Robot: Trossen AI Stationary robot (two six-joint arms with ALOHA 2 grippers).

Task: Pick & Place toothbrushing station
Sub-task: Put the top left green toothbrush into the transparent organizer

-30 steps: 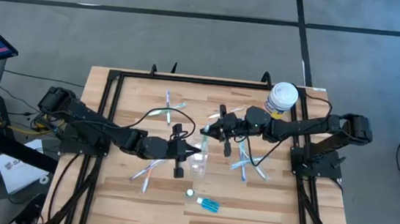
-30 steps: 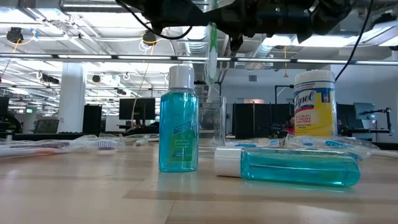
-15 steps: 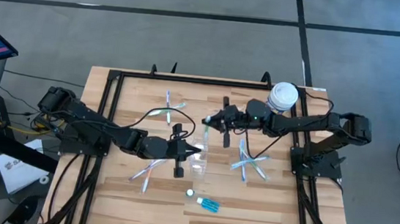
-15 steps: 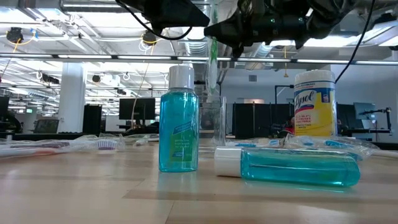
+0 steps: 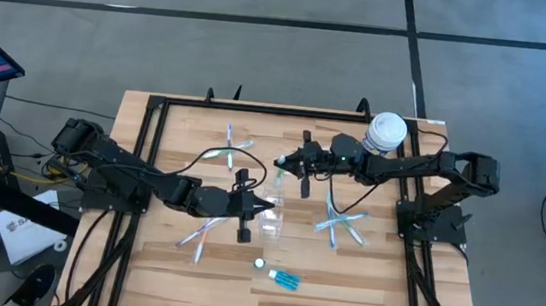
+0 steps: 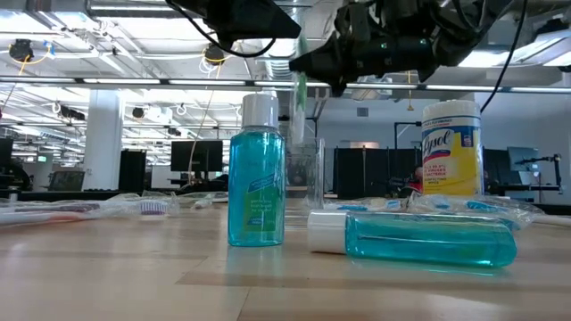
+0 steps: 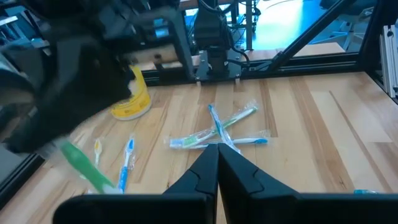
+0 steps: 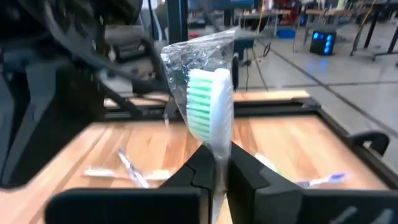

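- Right gripper [image 5: 283, 163] raised over mid-counter, fingers [image 8: 242, 168] pinching a wrapped green toothbrush [image 8: 210, 112], bristle end up, long axis near upright.
- Clear tumbler [image 5: 271, 222] upright on wooden counter [image 5: 382, 274], just nearer the front edge than that brush, so brush not yet over its mouth.
- Left gripper [image 5: 270, 206] well above tumbler, fingers [image 7: 193, 180] pressed together, holding nothing.
- Other toothbrushes [image 5: 339, 223] scattered flat on counter.

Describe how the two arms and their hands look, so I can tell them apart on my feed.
Both arms are matte black, jointed, with thin black cables looping along them. The left hand and the right hand end in two slim dark wedge-shaped fingers. A small green light shows on the right arm near its hand, which holds a toothbrush; otherwise they look identical and differ only by side.
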